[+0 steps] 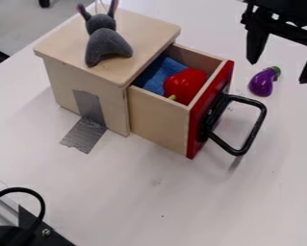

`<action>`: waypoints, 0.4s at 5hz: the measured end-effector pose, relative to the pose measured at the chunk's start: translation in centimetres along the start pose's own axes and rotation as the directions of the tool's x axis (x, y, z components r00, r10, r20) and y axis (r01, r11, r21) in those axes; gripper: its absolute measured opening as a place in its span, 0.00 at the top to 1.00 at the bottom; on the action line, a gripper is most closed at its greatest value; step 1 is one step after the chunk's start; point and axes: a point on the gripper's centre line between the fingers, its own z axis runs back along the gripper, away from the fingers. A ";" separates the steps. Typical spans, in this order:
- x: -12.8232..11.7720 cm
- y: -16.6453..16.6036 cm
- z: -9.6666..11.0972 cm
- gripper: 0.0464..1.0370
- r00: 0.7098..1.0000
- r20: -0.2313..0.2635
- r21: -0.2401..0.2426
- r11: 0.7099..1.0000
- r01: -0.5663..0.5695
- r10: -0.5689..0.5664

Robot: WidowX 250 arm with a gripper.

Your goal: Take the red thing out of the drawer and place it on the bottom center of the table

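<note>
- jaws are hanging released and wide apart on the black gripper (279, 72), which is hovering at the upper right, grasping nothing.
- a red pepper (184, 85), the task's red thing, is sitting inside the pulled-out drawer (159, 117), its pale green stem pointing toward the drawer's near side wall.
- a blue cloth (154, 74) is lying in the same drawer, beside the pepper and toward the box.
- a black handle (254, 129) is jutting from the drawer's red front (196, 126).
- a purple eggplant (262, 83) with a green cap is resting on the white table (133, 192), just beyond the red front and appearing between the gripper's two fingers.
- a grey plush animal (105, 42) with long ears is perching on top of the wooden box (143, 24).
- silver tape (89, 126) is running down the box's side and onto the table.
- a black cable (28, 190) is curving at the lower left, above a dark bracket (47, 232).
</note>
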 end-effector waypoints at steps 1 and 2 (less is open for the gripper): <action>-0.4 0.0 -1.1 0.04 0.999 -0.033 0.011 1.000 0.005 -0.004; -0.7 1.6 -1.6 0.04 0.997 -0.077 0.015 1.000 -0.026 0.027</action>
